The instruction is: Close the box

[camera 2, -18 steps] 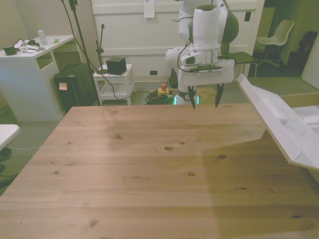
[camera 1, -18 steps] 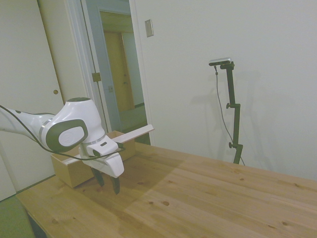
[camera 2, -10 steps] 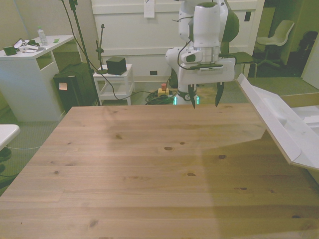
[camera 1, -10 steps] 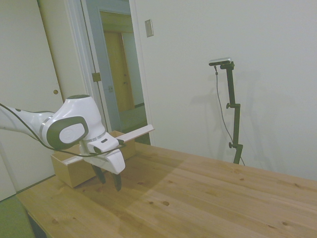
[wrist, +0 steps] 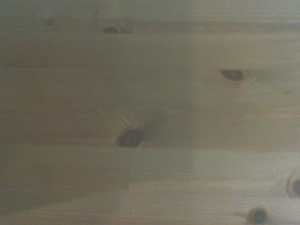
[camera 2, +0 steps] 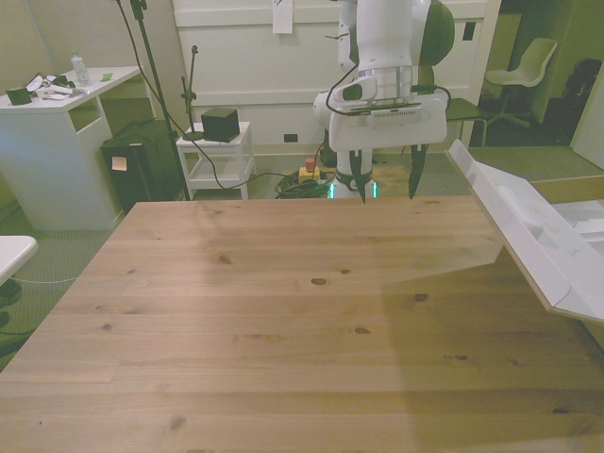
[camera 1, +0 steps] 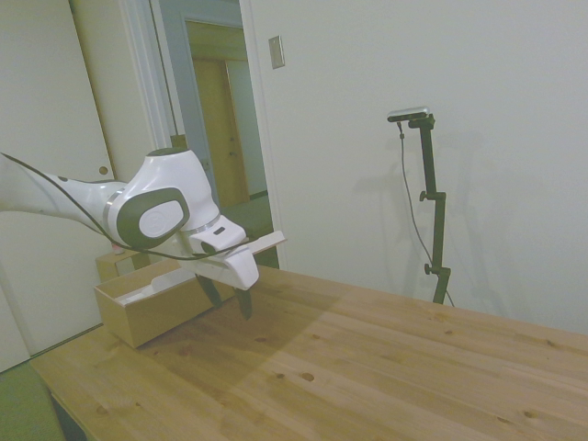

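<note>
Closing hasn't started: you have the gripper [camera 2: 386, 189] hanging empty above the table's [camera 2: 283, 311] far edge, fingers spread apart, just short of the lid flap [camera 2: 519, 231]. The box [camera 1: 152, 308] sits at the table's end, on the front view's right, lid still raised at a slant. Side view shows the tan box body; front view shows the flap's pale inside and part of the box. Wrist view: just bare wood [wrist: 150, 112].
</note>
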`<action>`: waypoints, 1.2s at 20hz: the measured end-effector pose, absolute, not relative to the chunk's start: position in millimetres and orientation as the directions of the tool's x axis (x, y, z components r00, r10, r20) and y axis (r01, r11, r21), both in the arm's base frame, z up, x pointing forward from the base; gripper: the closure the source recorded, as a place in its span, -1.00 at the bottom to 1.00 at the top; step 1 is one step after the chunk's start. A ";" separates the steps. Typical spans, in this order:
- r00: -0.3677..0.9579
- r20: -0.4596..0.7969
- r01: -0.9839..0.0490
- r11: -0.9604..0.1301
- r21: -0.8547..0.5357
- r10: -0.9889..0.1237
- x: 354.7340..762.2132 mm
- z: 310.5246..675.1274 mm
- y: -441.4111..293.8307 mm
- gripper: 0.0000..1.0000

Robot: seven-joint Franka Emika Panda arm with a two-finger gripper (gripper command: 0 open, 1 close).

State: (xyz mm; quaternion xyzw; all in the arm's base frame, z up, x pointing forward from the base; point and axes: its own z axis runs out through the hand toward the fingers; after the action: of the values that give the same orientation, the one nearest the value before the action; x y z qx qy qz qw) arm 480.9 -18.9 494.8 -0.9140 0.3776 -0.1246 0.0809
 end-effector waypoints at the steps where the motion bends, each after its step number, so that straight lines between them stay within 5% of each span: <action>1: 0.690 0.173 -0.659 -0.708 -0.252 -0.703 485.2 499.0 -17.6 -1.00; 24: 0.797 0.207 -0.489 -0.807 -0.330 -0.567 523.0 507.6 50.4 -1.00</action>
State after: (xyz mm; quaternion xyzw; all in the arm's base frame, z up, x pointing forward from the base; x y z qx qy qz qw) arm 523.0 50.4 507.6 -0.9388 0.2812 -0.1494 0.1310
